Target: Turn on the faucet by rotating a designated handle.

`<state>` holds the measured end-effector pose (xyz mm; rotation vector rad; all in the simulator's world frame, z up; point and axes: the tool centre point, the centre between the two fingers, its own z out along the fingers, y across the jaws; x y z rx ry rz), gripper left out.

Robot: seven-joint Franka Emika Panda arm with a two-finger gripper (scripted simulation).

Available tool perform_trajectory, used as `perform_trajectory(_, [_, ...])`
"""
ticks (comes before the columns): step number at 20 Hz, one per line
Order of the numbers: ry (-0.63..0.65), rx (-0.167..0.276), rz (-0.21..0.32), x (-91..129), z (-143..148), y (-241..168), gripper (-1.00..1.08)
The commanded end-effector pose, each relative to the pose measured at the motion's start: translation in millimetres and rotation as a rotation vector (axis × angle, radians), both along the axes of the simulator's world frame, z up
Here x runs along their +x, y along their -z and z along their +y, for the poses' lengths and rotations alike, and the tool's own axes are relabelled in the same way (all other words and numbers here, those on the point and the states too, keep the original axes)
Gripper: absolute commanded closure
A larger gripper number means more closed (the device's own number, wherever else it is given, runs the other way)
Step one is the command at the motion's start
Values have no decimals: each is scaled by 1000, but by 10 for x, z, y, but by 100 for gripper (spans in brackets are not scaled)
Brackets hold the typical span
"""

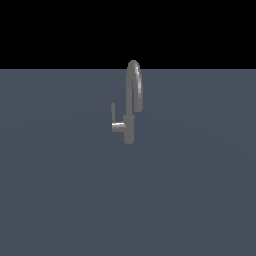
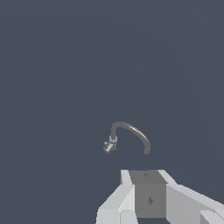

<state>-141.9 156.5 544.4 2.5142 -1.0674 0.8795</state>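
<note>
The grey faucet stands upright on the flat grey floor, its arched gooseneck spout rising above the column. The handle is a short stub off the column's side toward the exterior view's left, with a thin lever pointing up. In the wrist view the faucet is seen from above and far off, with the handle at the column end. My gripper shows only as white and grey finger parts at the picture's edge, well away from the faucet. It touches nothing. The arm is out of the exterior view.
The grey floor spreads flat around the faucet in the exterior view, with a black background behind it. No other objects show.
</note>
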Motion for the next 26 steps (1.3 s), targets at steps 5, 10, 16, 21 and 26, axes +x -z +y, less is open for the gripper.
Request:
perform_trajectory(5, [119, -37, -72, 458, 180, 393, 108])
perform_trajectory(10, [209, -59, -110, 841, 207, 831, 108])
perform_trajectory(16, [320, -76, -139, 1292, 90, 1498, 108])
perform_trajectory(21, [419, -81, -150, 1619, -138, 2155, 108])
perform_trajectory(26, [519, -77, -151, 1849, -449, 2833, 108])
